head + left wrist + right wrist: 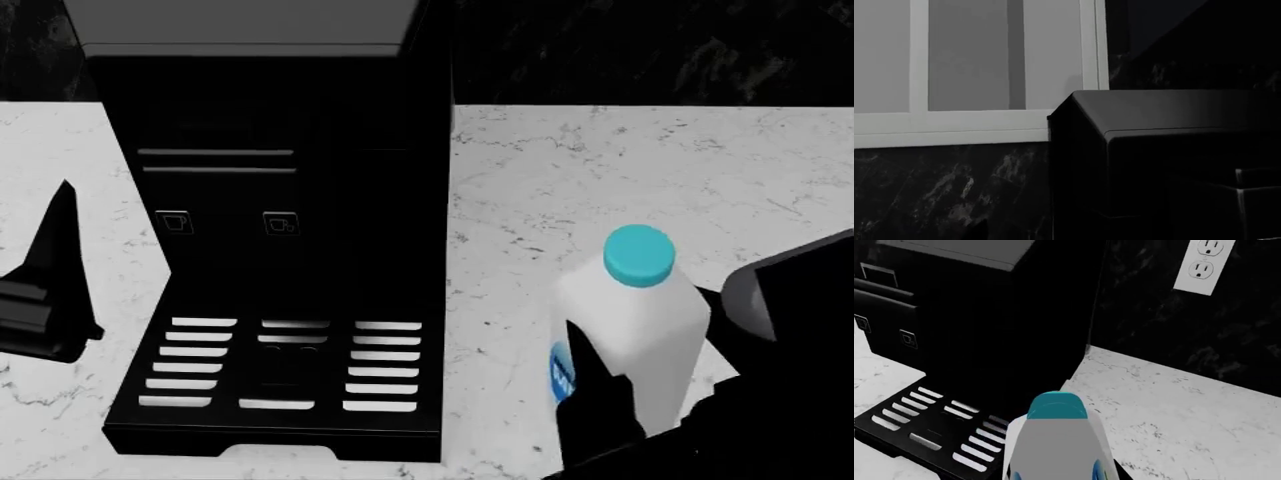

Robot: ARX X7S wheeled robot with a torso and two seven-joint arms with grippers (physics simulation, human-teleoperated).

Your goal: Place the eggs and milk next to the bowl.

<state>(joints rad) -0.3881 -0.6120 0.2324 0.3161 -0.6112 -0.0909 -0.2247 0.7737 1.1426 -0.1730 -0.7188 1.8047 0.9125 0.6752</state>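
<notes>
The milk (638, 320) is a white bottle with a cyan cap and a blue label, at the right of the head view, just right of the coffee machine. My right gripper (667, 350) has a black finger (601, 425) on one side of the bottle and its other finger on the far side, shut on it. The bottle (1057, 445) fills the space between the jaws in the right wrist view. My left gripper (54, 275) shows as a dark pointed finger at the left edge, empty; its jaws do not show clearly. The eggs and the bowl are out of view.
A tall black coffee machine (280, 230) with a slotted drip tray (274, 375) stands on the white marble counter (627, 170). It also shows in the left wrist view (1154, 160), beside a window (974, 65). A wall outlet (1204, 262) sits on the dark backsplash.
</notes>
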